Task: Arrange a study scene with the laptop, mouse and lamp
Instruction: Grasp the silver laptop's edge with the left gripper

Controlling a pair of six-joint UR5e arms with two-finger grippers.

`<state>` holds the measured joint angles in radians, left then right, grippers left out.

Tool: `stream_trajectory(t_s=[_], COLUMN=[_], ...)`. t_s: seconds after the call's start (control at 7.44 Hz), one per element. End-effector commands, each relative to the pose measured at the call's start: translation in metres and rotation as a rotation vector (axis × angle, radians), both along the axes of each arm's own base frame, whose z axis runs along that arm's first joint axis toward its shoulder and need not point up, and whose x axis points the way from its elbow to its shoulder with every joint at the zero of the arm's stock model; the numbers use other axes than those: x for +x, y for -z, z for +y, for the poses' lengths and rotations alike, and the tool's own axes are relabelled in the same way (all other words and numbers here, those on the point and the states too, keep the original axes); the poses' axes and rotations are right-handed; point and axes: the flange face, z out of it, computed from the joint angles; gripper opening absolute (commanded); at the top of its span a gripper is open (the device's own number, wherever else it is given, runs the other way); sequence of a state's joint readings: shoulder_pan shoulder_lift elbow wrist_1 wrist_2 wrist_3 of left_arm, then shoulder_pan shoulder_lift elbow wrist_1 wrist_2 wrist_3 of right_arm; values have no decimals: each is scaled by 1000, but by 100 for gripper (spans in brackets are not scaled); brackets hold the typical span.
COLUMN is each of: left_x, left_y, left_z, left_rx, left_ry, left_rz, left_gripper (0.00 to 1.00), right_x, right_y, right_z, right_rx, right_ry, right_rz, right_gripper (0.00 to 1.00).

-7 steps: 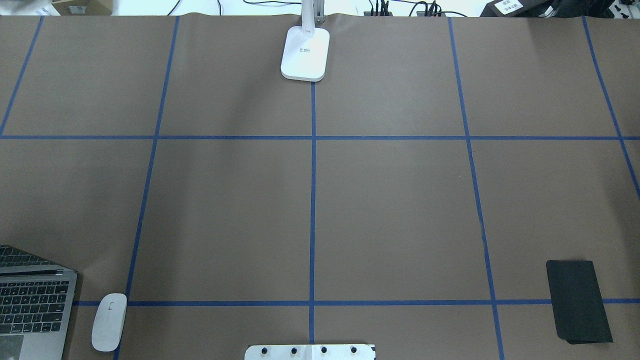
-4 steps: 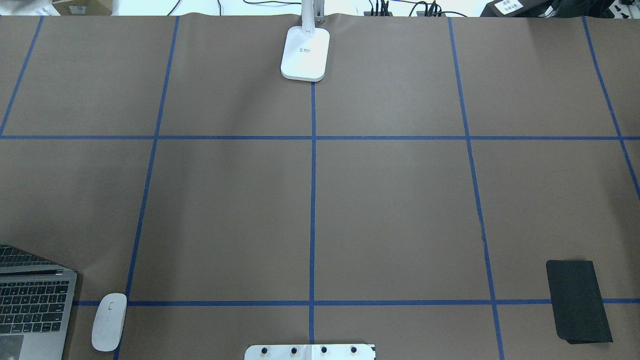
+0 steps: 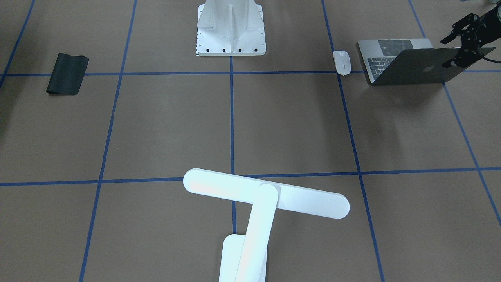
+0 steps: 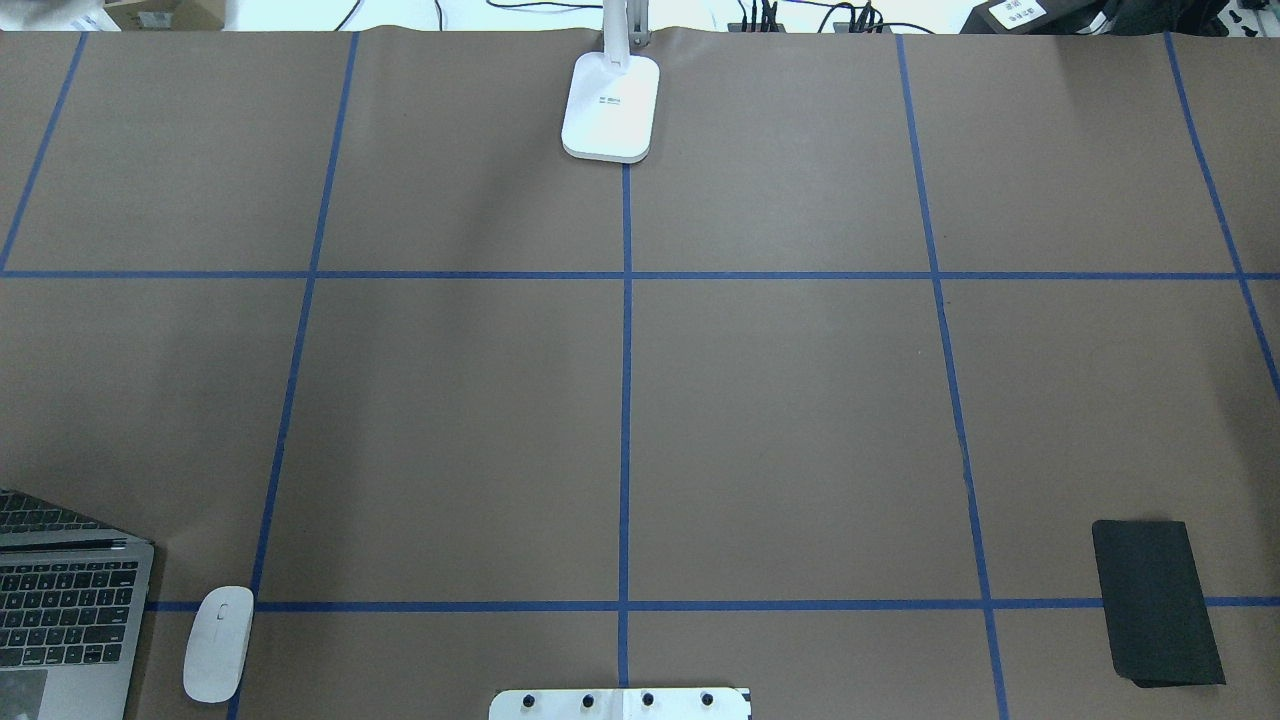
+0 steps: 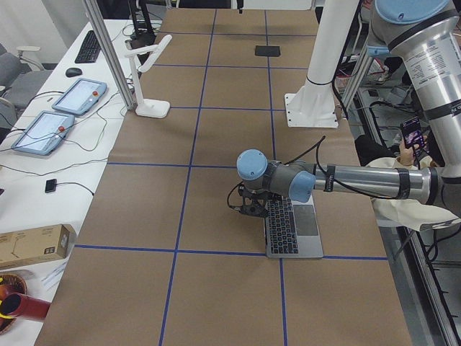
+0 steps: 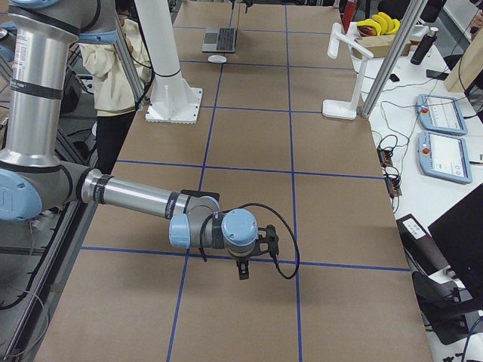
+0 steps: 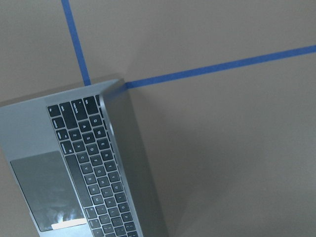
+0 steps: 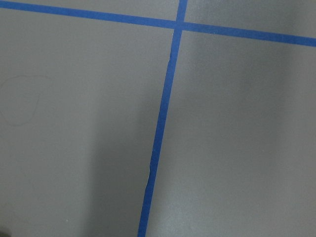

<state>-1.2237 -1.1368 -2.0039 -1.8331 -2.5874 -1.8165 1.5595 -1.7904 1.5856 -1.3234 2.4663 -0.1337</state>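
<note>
Laptop (image 3: pixel 415 66): open on the brown paper (image 4: pixel 800 400) at the robot's near left corner, lid raised, keys and trackpad showing, apple logo turned toward the far edge.
Mouse (image 4: pixel 218 643): flat on the table just beside the laptop's inner side, apart from it, lying across a blue tape line (image 4: pixel 400 606).
Lamp (image 3: pixel 266 193): stands at the middle of the far edge, base at the end of the centre tape line, bar head level above the table, well apart from laptop and mouse.
Left gripper (image 3: pixel 454 51): right at the outer top corner of the laptop lid; fingers wide open; contact cannot be told.
Right gripper (image 6: pixel 241 268): points down, low over the paper near a tape line at the robot's right end; fingers fully open.
Black mat (image 4: pixel 1155 600): lies flat at the near right, across the same tape line as the mouse.
White pedestal (image 3: pixel 231 27): stands at the near middle edge, between mouse and mat, bolt heads along its base plate.
Operator (image 6: pixel 113 53): stands behind the pedestal, off the table.
</note>
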Motion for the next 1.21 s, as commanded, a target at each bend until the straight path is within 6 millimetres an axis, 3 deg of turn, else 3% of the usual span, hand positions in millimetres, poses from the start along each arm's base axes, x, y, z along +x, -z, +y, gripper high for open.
stream_trajectory(t_s=[0.0, 0.4, 0.94, 1.08], left_x=[4, 8, 15, 19], left_y=[3, 21, 64, 85], left_z=[1, -5, -17, -28], left_rx=[27, 43, 78, 110], left_ry=[-2, -21, -57, -57], left_rz=[20, 97, 224, 243], left_gripper=[0, 0, 0, 0], right_x=[0, 0, 1, 1], right_y=[0, 1, -1, -6], right_z=[0, 4, 4, 11], right_rx=[4, 5, 2, -15], right_ry=[0, 0, 0, 0], right_rz=[-2, 0, 12, 9], right_gripper=[100, 100, 100, 100])
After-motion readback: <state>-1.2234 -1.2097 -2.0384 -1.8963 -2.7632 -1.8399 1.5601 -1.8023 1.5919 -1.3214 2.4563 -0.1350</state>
